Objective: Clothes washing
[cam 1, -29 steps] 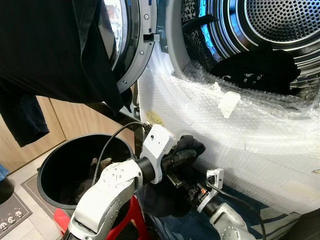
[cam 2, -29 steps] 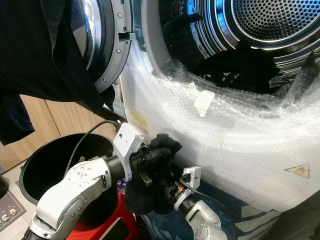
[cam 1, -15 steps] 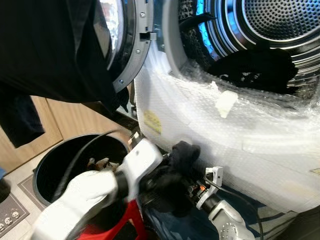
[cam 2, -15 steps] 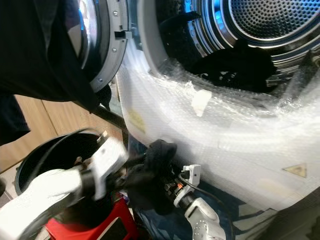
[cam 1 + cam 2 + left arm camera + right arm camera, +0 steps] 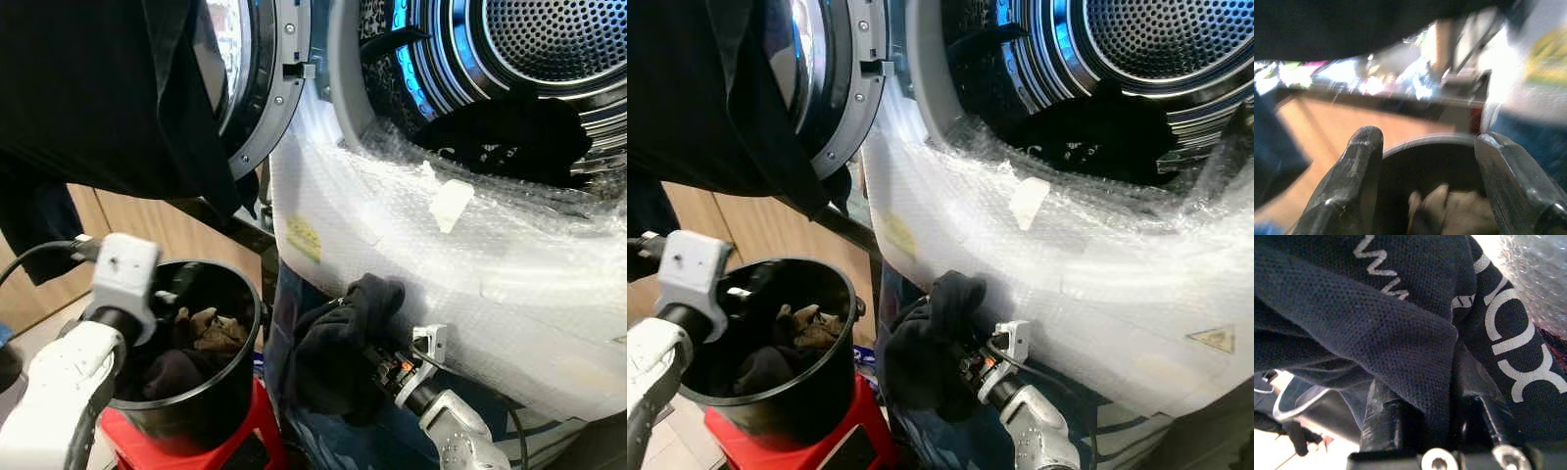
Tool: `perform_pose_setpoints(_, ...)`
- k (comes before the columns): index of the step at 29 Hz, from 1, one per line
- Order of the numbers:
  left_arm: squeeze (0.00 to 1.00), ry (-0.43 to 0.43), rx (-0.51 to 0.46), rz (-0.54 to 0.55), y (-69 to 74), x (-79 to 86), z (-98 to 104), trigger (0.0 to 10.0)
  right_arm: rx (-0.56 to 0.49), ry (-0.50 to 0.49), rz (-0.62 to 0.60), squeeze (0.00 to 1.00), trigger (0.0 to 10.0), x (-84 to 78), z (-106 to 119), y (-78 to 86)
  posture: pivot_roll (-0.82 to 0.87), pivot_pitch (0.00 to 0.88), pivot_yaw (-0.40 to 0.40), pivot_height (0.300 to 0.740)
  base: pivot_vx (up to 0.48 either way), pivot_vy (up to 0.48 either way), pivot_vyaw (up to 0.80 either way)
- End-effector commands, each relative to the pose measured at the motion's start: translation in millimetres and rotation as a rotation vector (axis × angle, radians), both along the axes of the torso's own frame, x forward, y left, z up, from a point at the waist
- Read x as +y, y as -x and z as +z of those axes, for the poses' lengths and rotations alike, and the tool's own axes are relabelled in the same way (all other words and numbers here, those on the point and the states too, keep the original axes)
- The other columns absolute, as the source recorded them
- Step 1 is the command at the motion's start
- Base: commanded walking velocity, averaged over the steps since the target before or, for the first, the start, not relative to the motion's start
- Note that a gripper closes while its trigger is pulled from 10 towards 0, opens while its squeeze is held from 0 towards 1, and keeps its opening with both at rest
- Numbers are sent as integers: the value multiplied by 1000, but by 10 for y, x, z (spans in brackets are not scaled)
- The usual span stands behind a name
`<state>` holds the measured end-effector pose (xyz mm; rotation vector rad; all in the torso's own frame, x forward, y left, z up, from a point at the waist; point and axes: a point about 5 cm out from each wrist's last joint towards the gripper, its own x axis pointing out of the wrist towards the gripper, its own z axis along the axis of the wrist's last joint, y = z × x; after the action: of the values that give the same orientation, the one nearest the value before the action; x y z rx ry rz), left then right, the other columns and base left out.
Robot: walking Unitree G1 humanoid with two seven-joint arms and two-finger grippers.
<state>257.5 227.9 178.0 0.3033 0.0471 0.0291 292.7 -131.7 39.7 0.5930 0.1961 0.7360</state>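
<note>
A dark garment (image 5: 338, 343) with white lettering (image 5: 1508, 342) hangs low against the washer's bubble-wrapped front (image 5: 470, 245). My right gripper (image 5: 1425, 401) is shut on it from below, and the cloth drapes over both fingers (image 5: 1382, 416). My left gripper (image 5: 1427, 161) is open with nothing between its fingers. It sits at the left, above the rim of a black bin (image 5: 250, 304) that holds brownish and dark clothes (image 5: 206, 328). Another dark garment (image 5: 509, 137) lies inside the open drum.
The washer door (image 5: 260, 88) stands open at the upper left, and a large black garment (image 5: 98, 98) hangs in front of it. The bin rests on a red stool (image 5: 196, 446). Wooden cabinet fronts (image 5: 147, 225) stand behind the bin.
My left arm has swung away from the dark garment, leftward to above the bin. The right gripper still holds the garment in about the same place.
</note>
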Motion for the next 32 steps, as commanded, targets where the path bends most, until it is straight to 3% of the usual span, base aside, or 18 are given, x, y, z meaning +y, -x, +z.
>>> perform_pose_setpoints(1, 0, -18, 9, 81, 41, 109, -147, 10000, -52, 3, 18, 0, 0, -74, 83, -2, 345, 0, -58, 740, 0, 0, 0)
perform_pose_setpoints(5, 0, 16, -4, 157, 107, 216, -267, 10000, -72, 11, 33, 0, 0, -140, 102, 50, 345, 0, -55, 740, 0, 0, 0)
perform_pose_setpoints(9, 0, 14, -17, 214, 167, 298, -430, 10000, -143, -23, 58, 0, 0, -186, 259, 96, 345, 0, -54, 740, 0, 0, 0)
perform_pose_setpoints(11, 0, 30, -26, 203, 155, 263, -453, 10000, -232, -97, 108, 0, 0, -156, 504, 136, 347, 0, -56, 740, 0, 0, 0)
perform_pose_setpoints(16, 0, 34, -23, 206, 122, 241, -515, 10000, -351, -150, 192, 0, 0, -105, 825, 201, 343, 0, -58, 740, 0, 0, 0)
perform_pose_setpoints(23, 0, 38, -22, 215, 130, 263, -613, 10000, -503, -292, 215, 0, 0, -175, 1378, 228, 346, 0, -63, 740, 0, 0, 0)
perform_pose_setpoints(29, 0, 37, -15, 214, 134, 255, -659, 10000, -588, -349, 162, 0, 0, -200, 1757, 109, 347, 0, -69, 740, 0, 0, 0)
perform_pose_setpoints(31, 0, 43, -18, 209, 125, 234, -676, 10000, -650, -400, 150, 0, 0, -186, 2095, -1, 345, 0, -70, 740, 0, 0, 0)
perform_pose_setpoints(32, 0, 45, -20, 209, 123, 230, -680, 10000, -663, -406, 153, 0, 0, -182, 2158, -15, 345, 0, -71, 740, 0, 0, 0)
